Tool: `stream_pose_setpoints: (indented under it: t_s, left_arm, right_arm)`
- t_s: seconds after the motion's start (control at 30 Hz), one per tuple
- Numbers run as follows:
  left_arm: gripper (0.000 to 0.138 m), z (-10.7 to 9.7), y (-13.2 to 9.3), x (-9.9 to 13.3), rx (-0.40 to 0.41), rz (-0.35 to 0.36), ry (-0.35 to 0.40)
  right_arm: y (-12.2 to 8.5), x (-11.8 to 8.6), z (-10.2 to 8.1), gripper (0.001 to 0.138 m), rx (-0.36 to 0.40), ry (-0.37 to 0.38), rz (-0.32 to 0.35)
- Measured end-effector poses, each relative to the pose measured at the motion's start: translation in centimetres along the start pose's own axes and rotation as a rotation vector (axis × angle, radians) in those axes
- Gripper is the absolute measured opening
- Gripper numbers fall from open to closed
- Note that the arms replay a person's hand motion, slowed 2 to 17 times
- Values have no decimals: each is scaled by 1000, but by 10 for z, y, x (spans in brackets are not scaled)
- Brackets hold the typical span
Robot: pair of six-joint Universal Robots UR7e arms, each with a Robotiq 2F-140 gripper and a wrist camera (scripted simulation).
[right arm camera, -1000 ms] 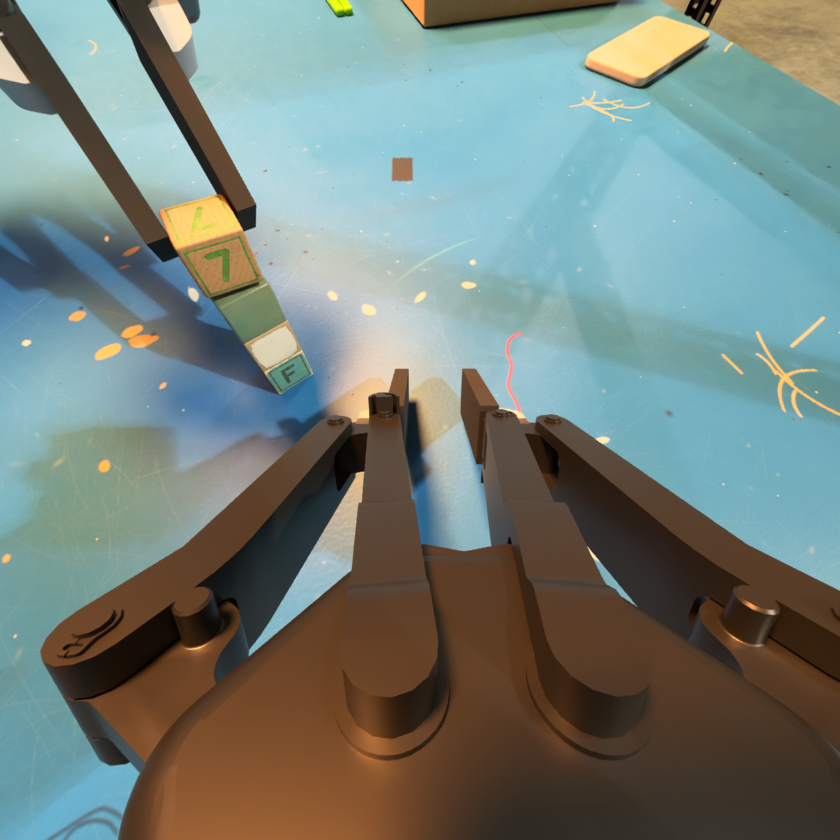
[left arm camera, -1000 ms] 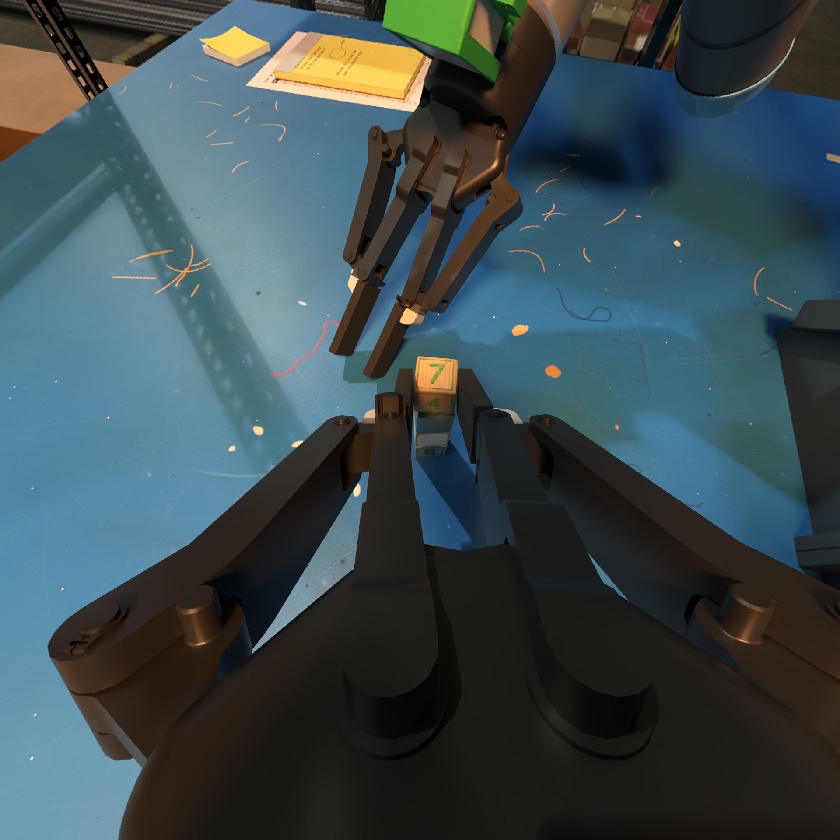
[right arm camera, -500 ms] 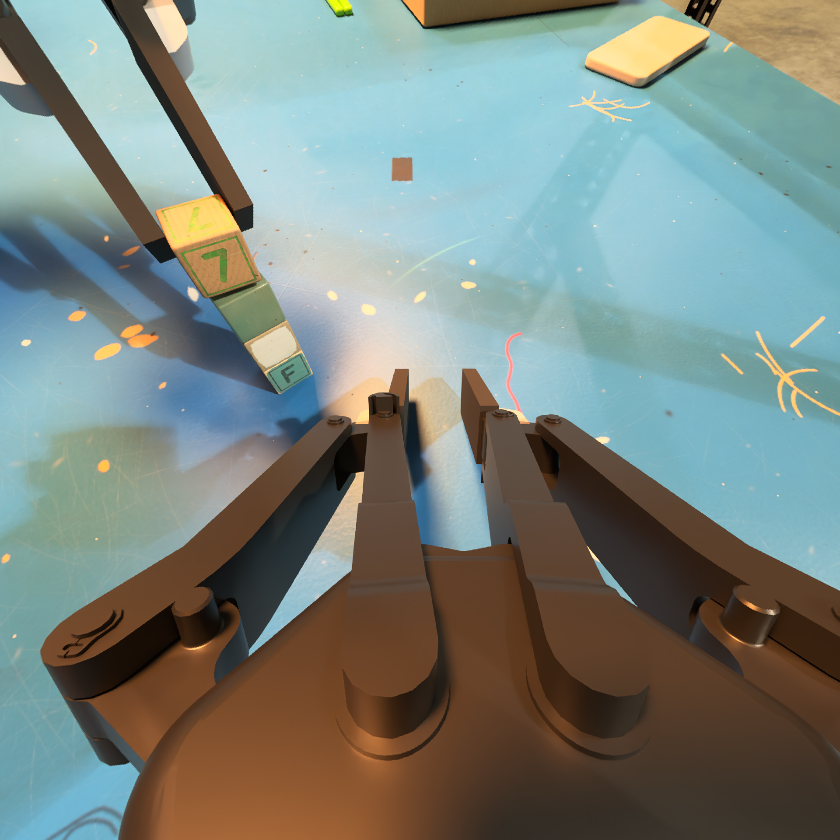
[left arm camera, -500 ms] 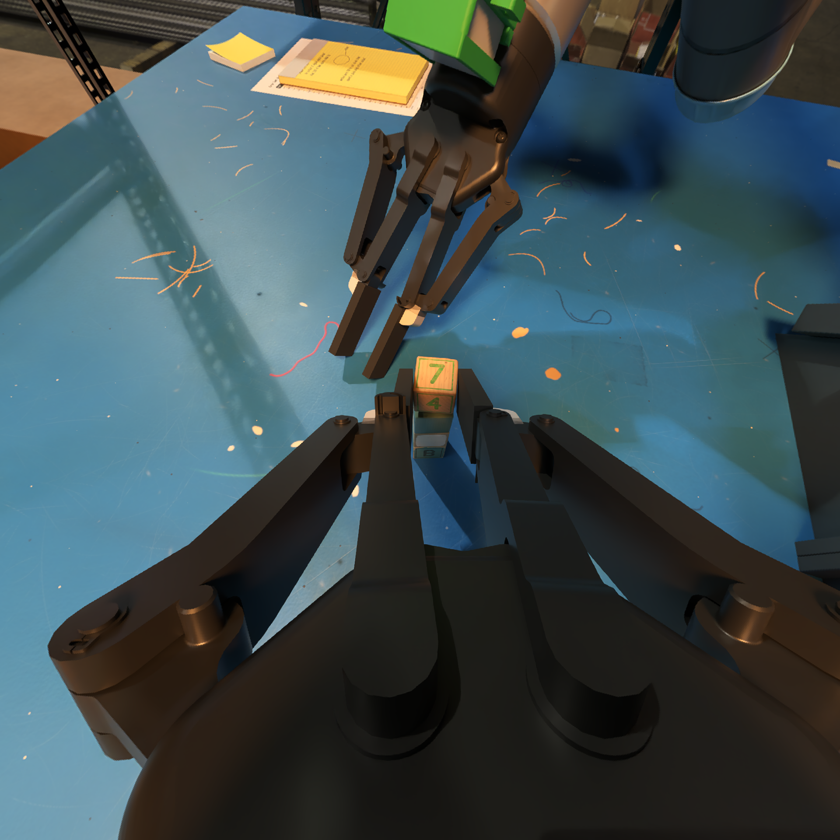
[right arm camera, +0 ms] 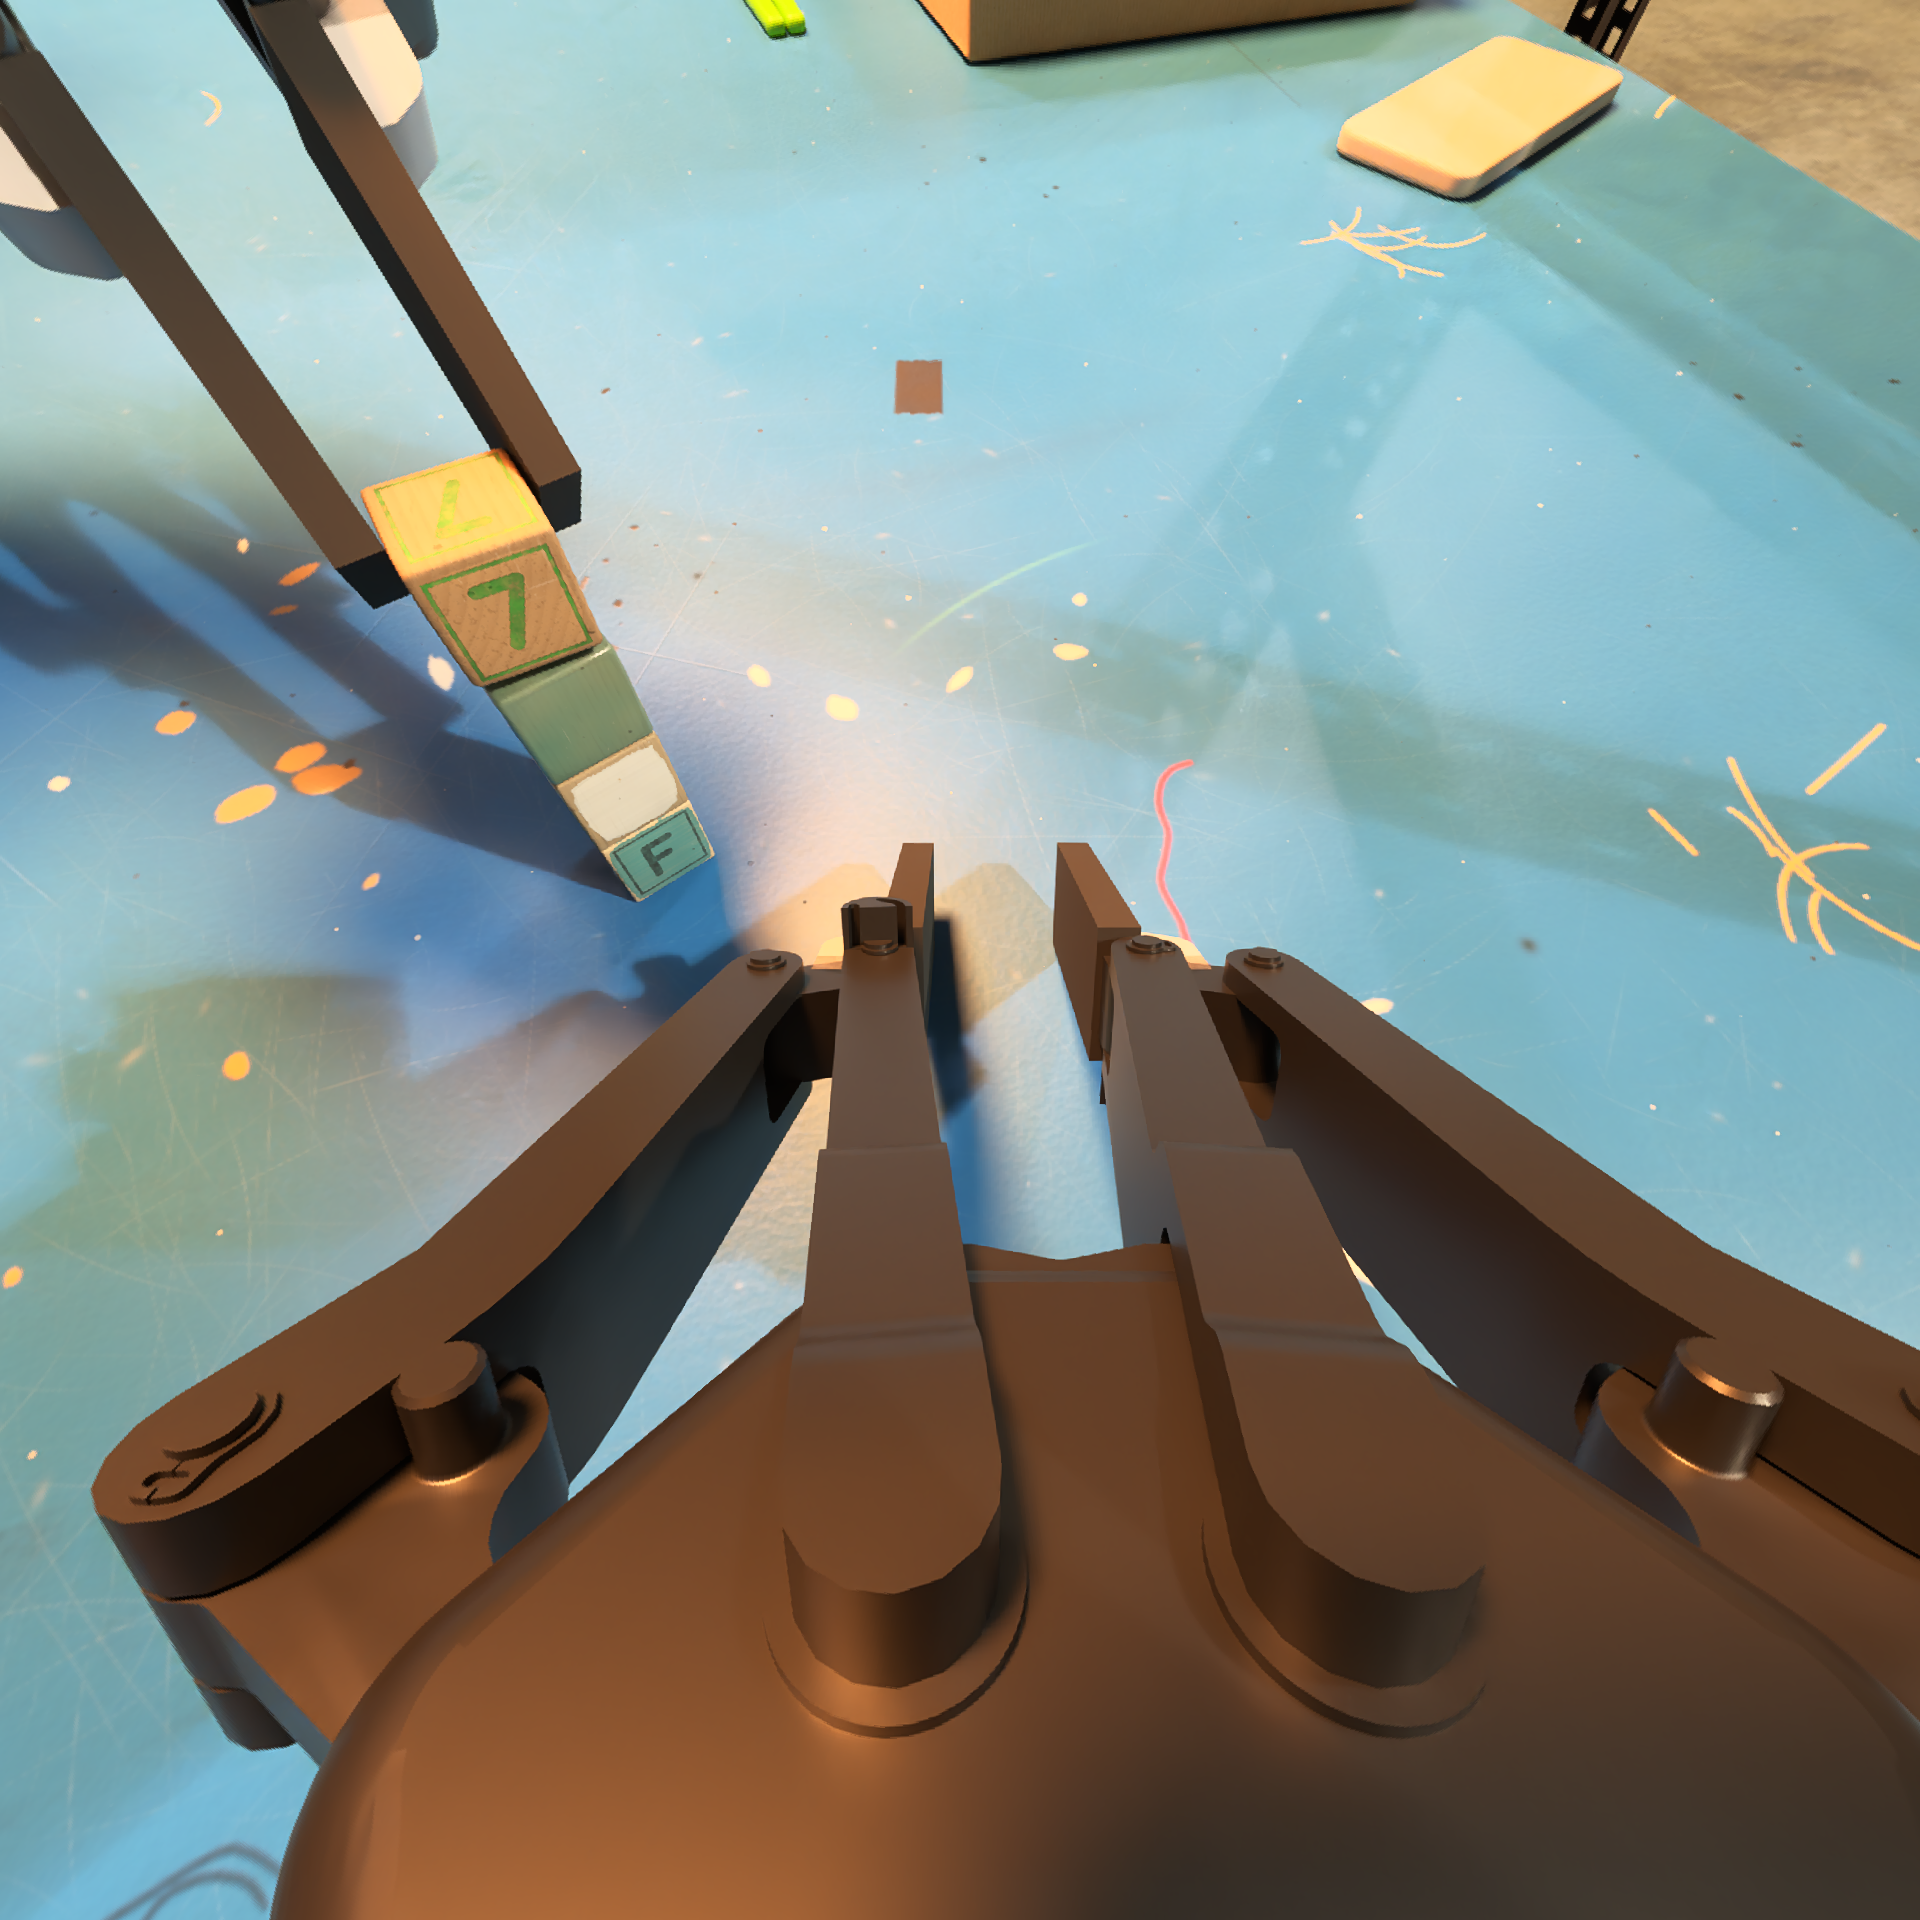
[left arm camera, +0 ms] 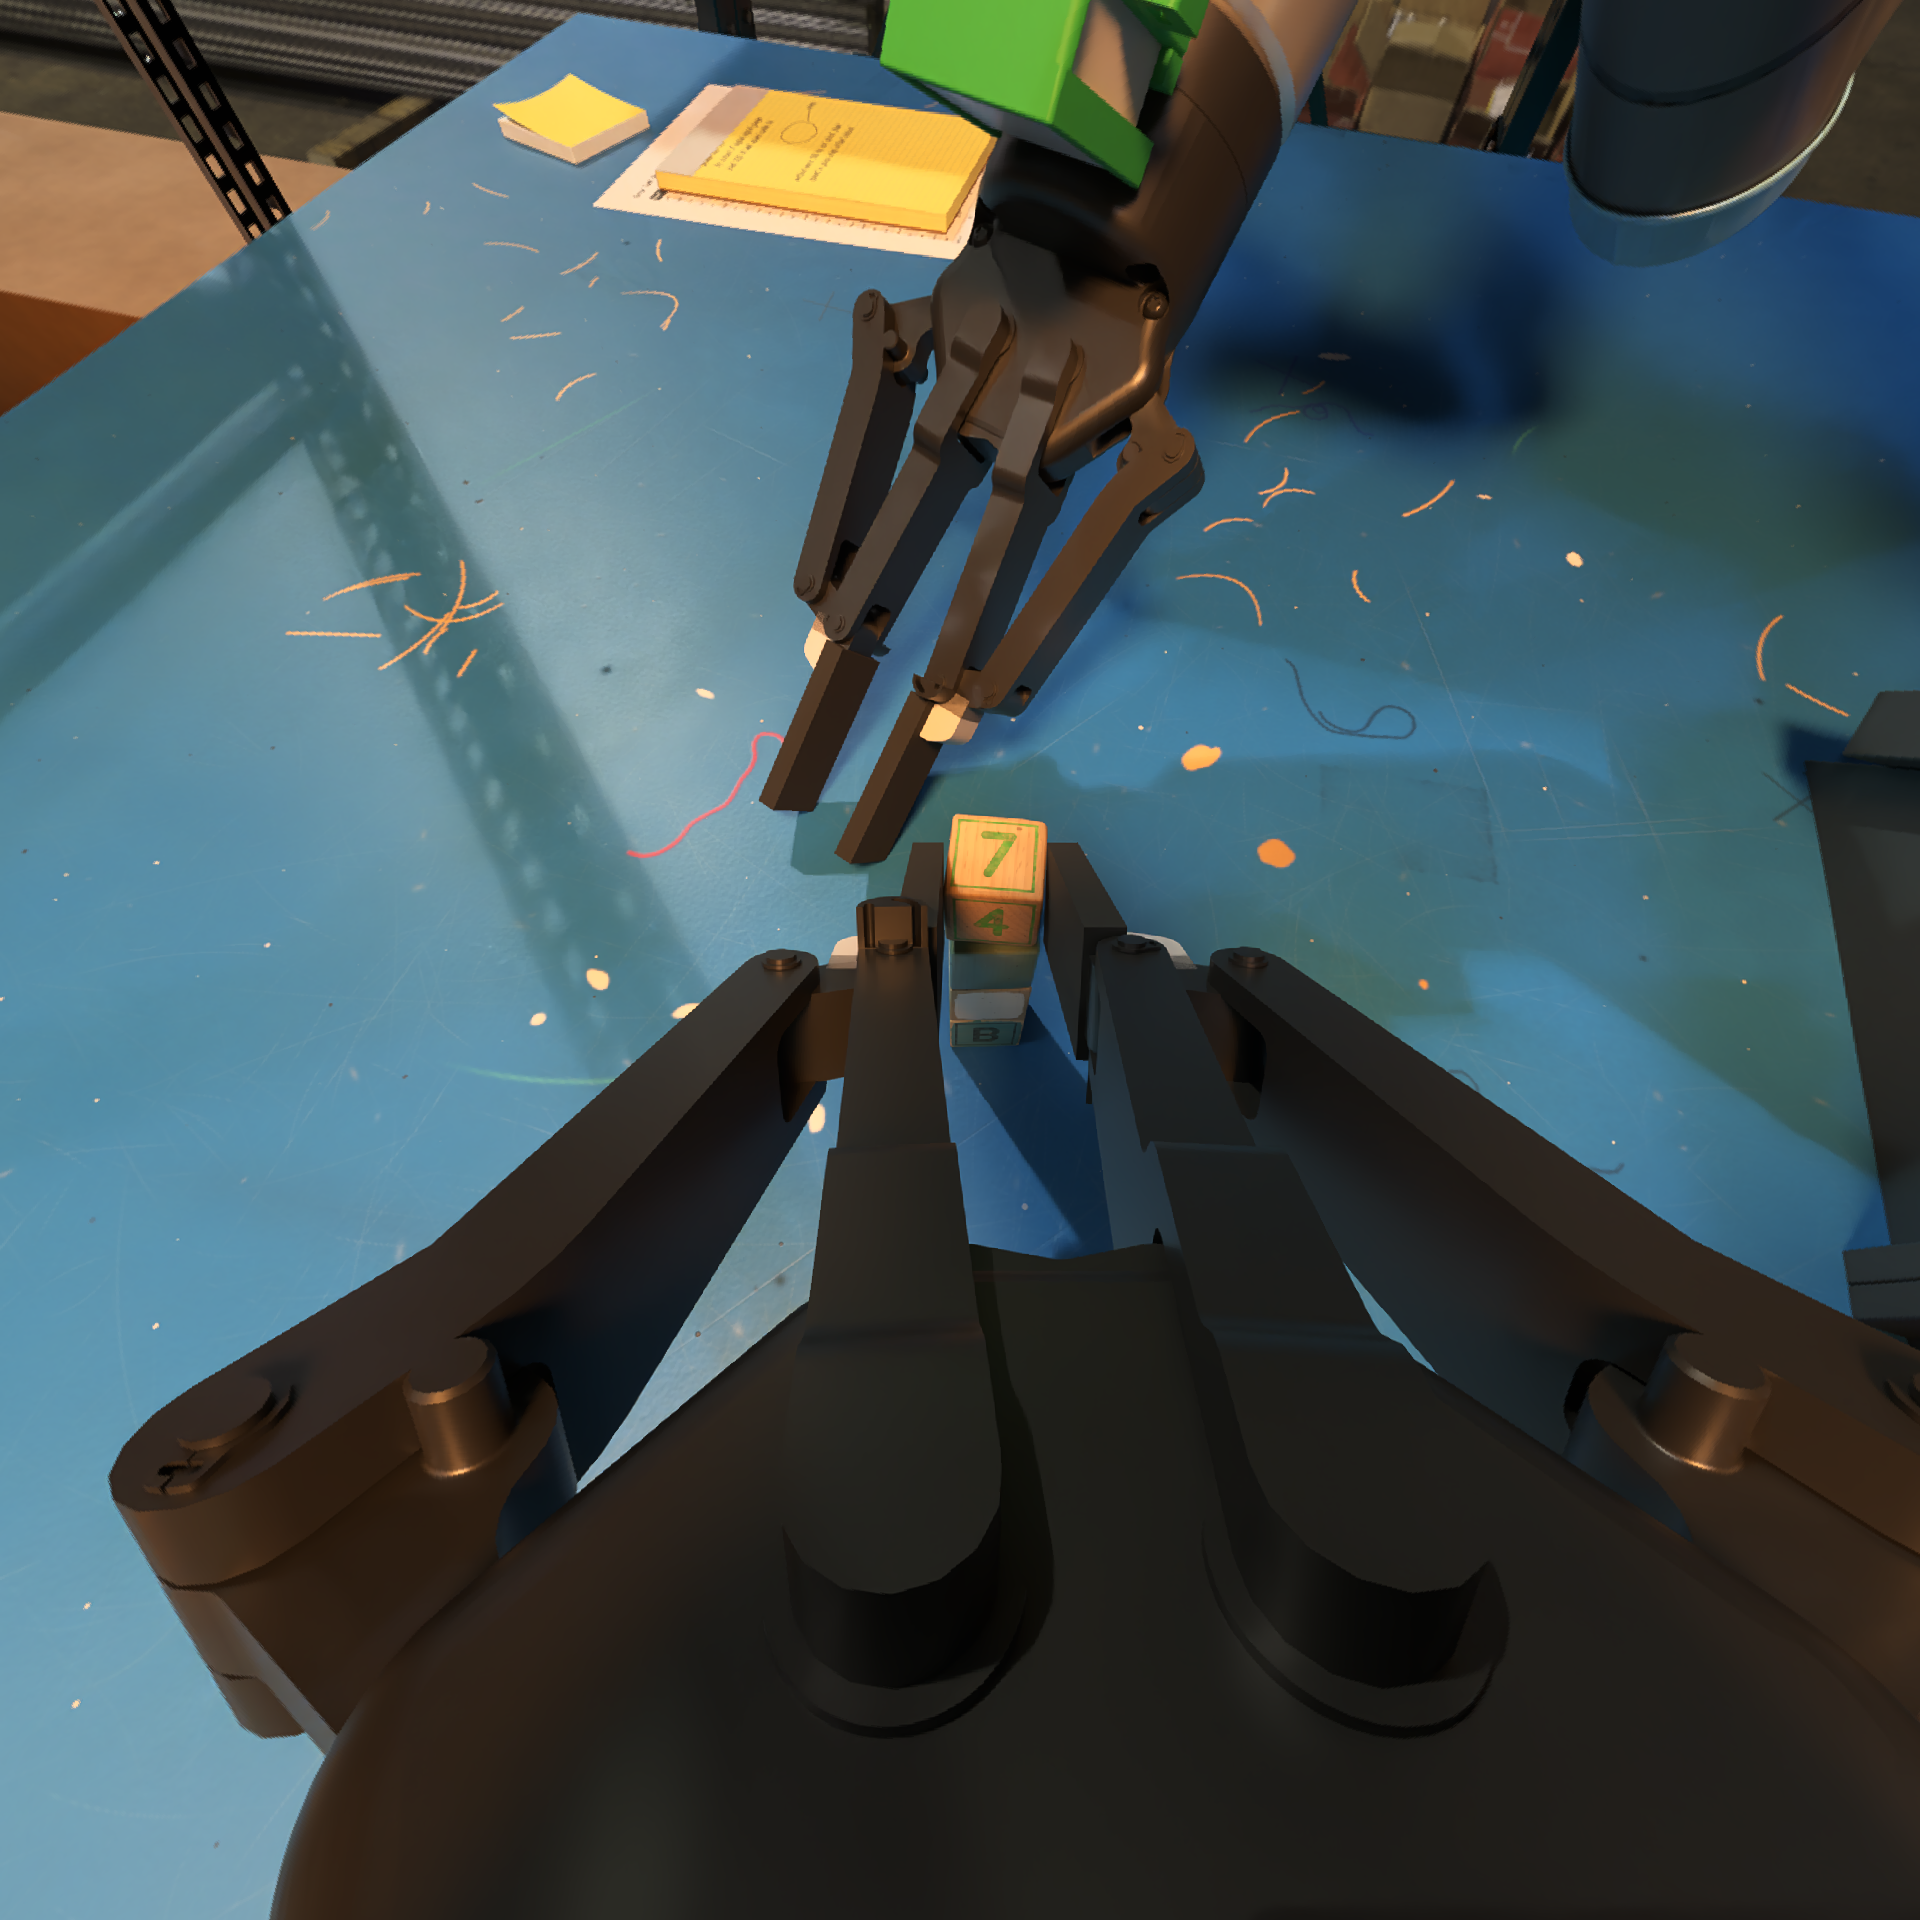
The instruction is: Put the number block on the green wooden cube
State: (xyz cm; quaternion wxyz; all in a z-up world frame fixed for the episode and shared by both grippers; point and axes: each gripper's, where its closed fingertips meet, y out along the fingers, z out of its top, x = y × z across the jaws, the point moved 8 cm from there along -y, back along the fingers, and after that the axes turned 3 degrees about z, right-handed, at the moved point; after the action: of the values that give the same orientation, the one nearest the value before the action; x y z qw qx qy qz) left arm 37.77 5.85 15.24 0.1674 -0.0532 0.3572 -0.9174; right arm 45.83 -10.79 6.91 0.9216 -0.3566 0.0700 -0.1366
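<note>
A wooden number block with green digits tops a stack of blocks on the blue table. Under it sit the green wooden cube, a white block and a teal letter block. The number block rests on the green cube. My left gripper is shut on the number block, one finger on each side; it also shows in the right wrist view. My right gripper is open and empty, low over the table just beside the stack; it also shows in the left wrist view.
A yellow notepad and a sticky-note pad lie at the far edge. A dark object stands at the right edge. A cardboard box and a cream pad lie beyond the right gripper. A red thread lies by its fingertips.
The left wrist view has shifted very slightly. The number block stays between the left fingers on top of the stack. The right gripper has not moved.
</note>
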Motion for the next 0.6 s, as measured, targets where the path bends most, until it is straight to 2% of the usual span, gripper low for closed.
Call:
stream_pose_setpoints:
  t_s: [0.6]
  left_arm:
    - [26, 2, -2, 5, -7, 32, 10]
  right_arm:
    - [0, 0, 0, 31, 0, 0, 1]
